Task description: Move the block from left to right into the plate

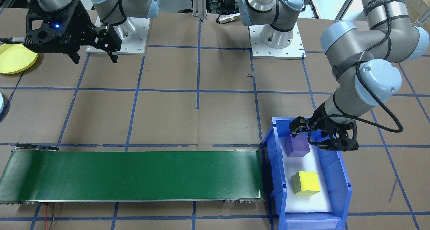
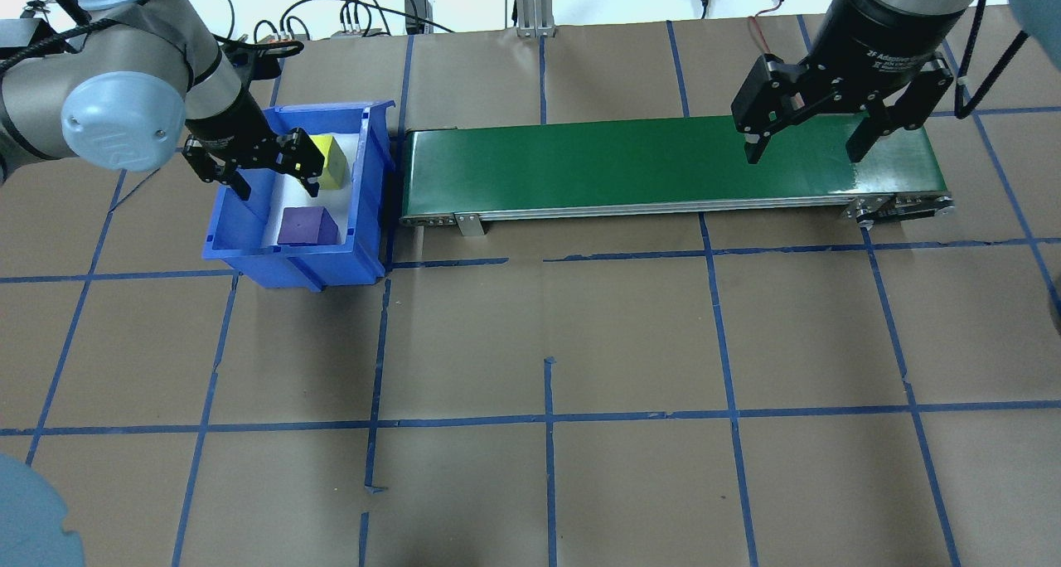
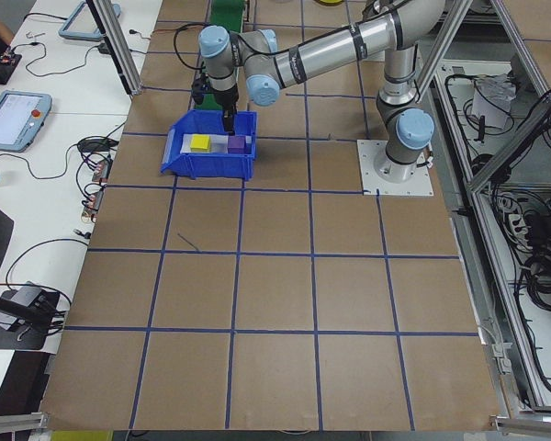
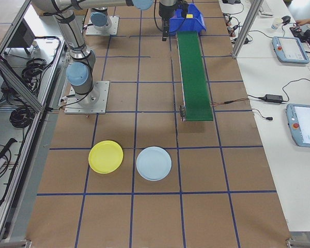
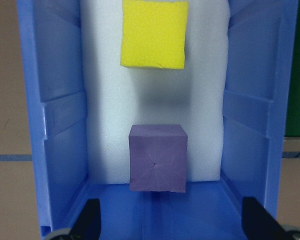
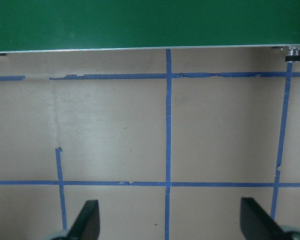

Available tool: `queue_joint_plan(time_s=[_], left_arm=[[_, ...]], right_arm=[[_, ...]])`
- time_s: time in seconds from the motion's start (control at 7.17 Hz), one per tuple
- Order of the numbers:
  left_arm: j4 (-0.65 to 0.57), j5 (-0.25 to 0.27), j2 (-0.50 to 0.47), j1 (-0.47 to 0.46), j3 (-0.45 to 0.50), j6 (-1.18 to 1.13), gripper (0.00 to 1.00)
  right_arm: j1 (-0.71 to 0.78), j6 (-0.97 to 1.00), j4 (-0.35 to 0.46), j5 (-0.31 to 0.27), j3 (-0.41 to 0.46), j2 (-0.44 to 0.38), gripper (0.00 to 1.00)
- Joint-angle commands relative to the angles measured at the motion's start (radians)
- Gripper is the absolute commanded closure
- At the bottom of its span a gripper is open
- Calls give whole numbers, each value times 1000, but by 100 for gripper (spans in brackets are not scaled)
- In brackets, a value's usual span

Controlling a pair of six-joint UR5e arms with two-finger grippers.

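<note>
Likely light and slightly yielding: the purple block (image 5: 157, 158) looks like foam, matte, so flat opposite faces should grip without slipping. It sits on white foam padding (image 5: 105, 115) in the blue bin (image 1: 339, 176), with the yellow block (image 5: 153, 33) beyond it. Left gripper (image 2: 265, 159) hangs over the bin, jaws apart and empty, bin walls close on both sides. Right gripper (image 2: 833, 132), jaws apart, hovers near the green conveyor (image 2: 663, 161). Yellow plate (image 4: 106, 156) lies well apart on brown paper with a blue tape grid, beside a pale blue plate (image 4: 154, 163).
</note>
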Motion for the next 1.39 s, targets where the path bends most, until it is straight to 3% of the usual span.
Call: queue_joint_plan(time_s=[0.0,0.56,0.84,0.98,1.12,1.25], left_arm=[[105,-10,-48,1,-61,7,0],[132,-8,-68,1,-112,7,0],[160,-8,-100,3,-111,9,11],[163,-10,-102,3,-97,9,33],[165,-10,-102,4,-94,8,80],[166,-8,-99,10,-85,15,90]], right_arm=[[0,1,-1,0,0,0,0],[0,0,-1,0,0,0,0],[-3,1,-3,-2,5,6,0],[-11,1,-13,0,6,3,0],[-11,0,-15,0,6,5,0],[-11,1,-15,0,6,5,0]])
